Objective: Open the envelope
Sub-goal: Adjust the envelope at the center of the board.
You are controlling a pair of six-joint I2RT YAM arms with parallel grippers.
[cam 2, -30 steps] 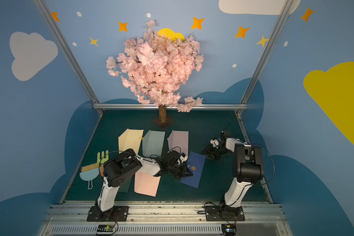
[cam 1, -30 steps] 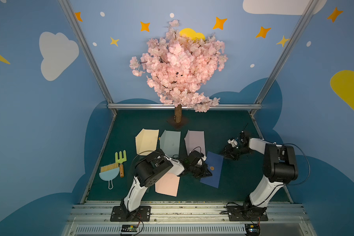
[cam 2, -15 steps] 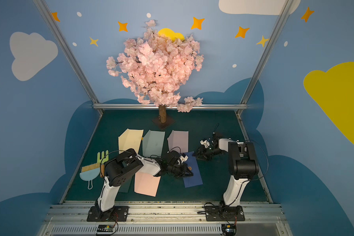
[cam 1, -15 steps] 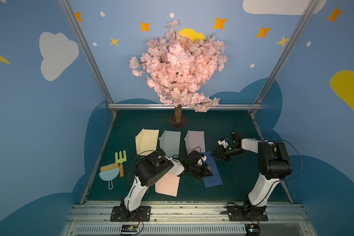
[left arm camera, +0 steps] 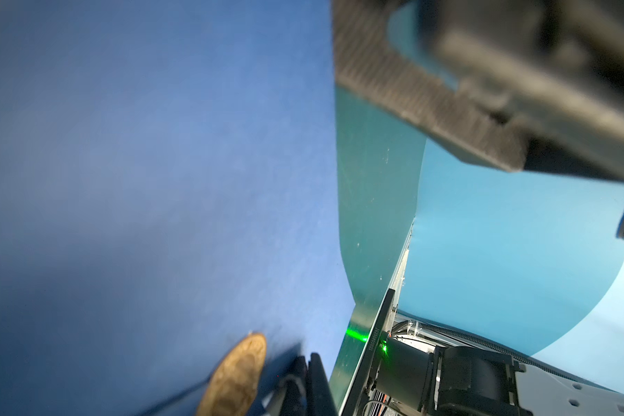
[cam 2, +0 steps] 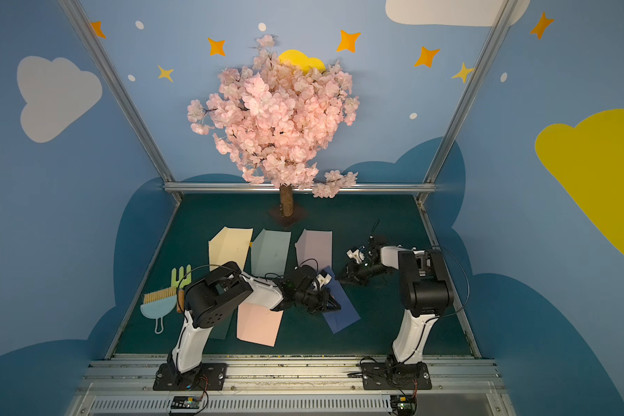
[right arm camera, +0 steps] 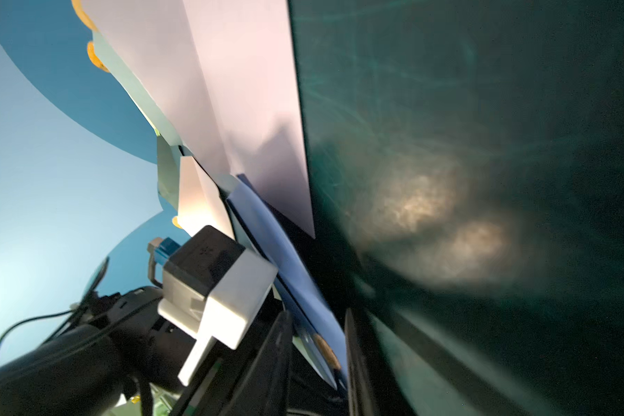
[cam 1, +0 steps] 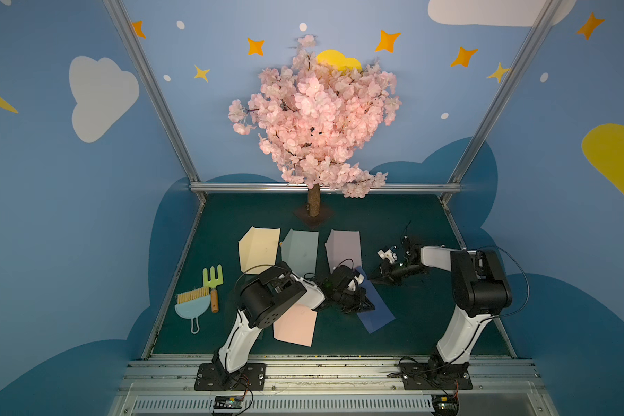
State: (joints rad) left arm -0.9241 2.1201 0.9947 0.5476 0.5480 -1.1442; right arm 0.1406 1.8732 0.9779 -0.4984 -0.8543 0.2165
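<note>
A dark blue envelope (cam 1: 379,314) (cam 2: 343,314) lies slanted on the green mat, right of centre. My left gripper (cam 1: 368,308) (cam 2: 334,306) is shut, its tips on the envelope's left part. In the left wrist view the closed left gripper (left arm camera: 308,381) sits beside the round gold seal (left arm camera: 236,374); whether it pinches paper I cannot tell. My right gripper (cam 1: 373,280) (cam 2: 341,278) is at the envelope's far end. In the right wrist view the right gripper (right arm camera: 317,318) straddles a raised blue edge of the envelope (right arm camera: 267,230) bearing the seal (right arm camera: 326,351), with a narrow gap still showing.
Cream (cam 1: 258,248), pale green (cam 1: 299,250) and lilac (cam 1: 343,246) envelopes lie in a row behind; the lilac one touches the blue one's far end. A pink envelope (cam 1: 294,324) lies under the left arm. A tree trunk (cam 1: 314,205) stands at the back, with a brush and dustpan (cam 1: 191,306) and a fork (cam 1: 213,281) at the left.
My right gripper has swung left from the mat's right side to the blue envelope, its jaws narrowing. The envelope has turned and its seal no longer shows from above. The left gripper stays put.
</note>
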